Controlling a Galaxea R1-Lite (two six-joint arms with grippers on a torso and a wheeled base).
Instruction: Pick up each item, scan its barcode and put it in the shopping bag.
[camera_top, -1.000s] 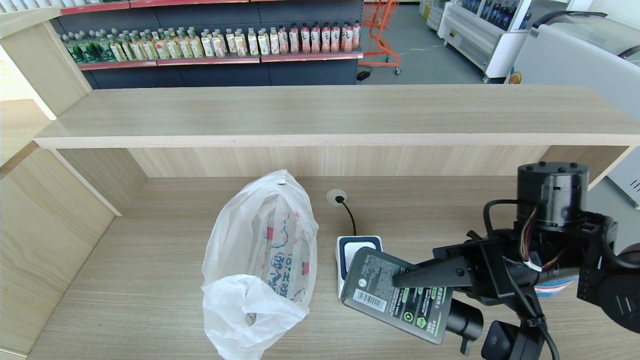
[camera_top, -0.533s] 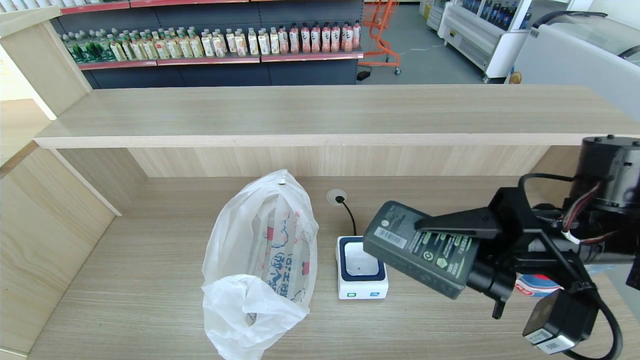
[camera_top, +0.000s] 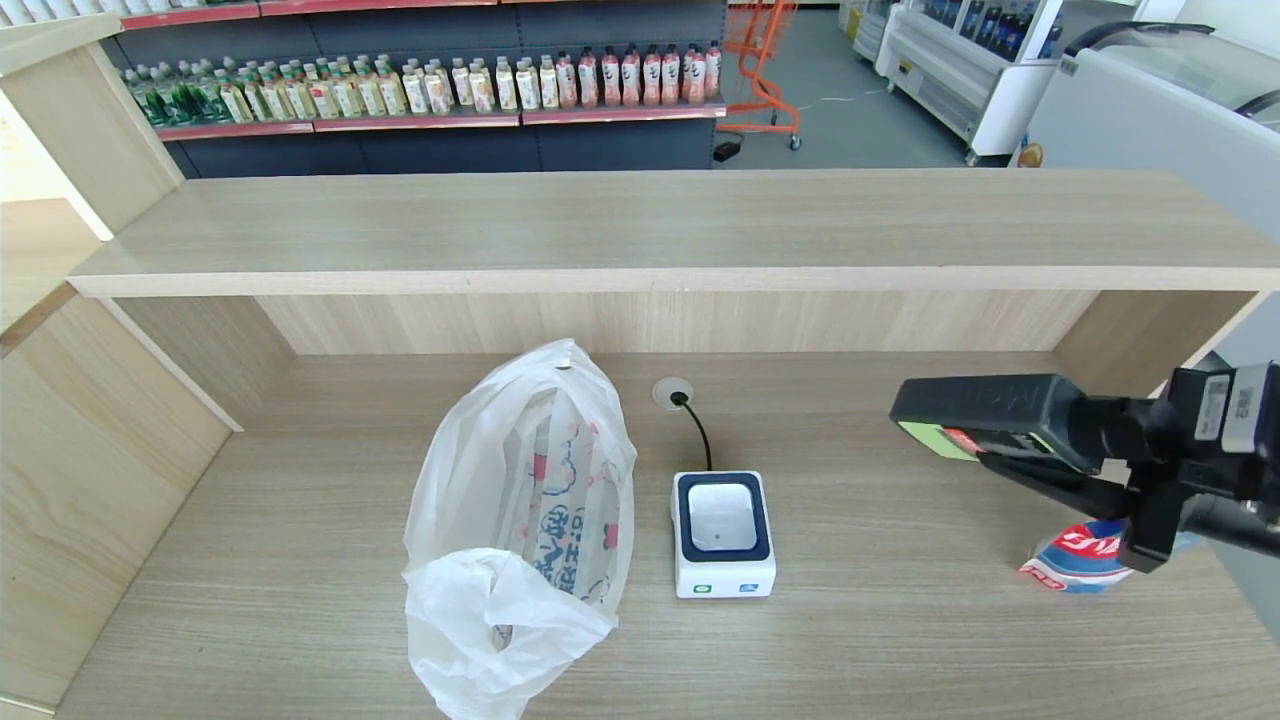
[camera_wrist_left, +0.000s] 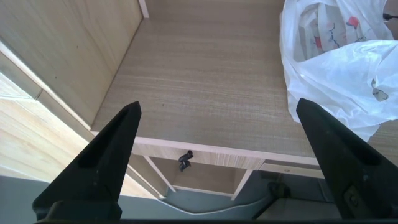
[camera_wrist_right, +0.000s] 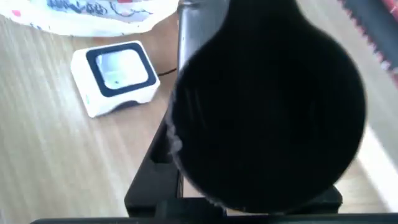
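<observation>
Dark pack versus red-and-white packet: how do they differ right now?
The dark pack is held above the counter in the right gripper; the red-and-white packet lies on the counter. The dark pack is flat and boxy; the packet looks rounded. Both are right of the scanner.

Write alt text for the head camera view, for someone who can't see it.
The right gripper holds a dark flat package edge-on above the right side of a wooden counter, to the right of a white barcode scanner. A white plastic shopping bag sits left of the scanner, and a red, white and blue packet rests on the counter under the arm.
</observation>
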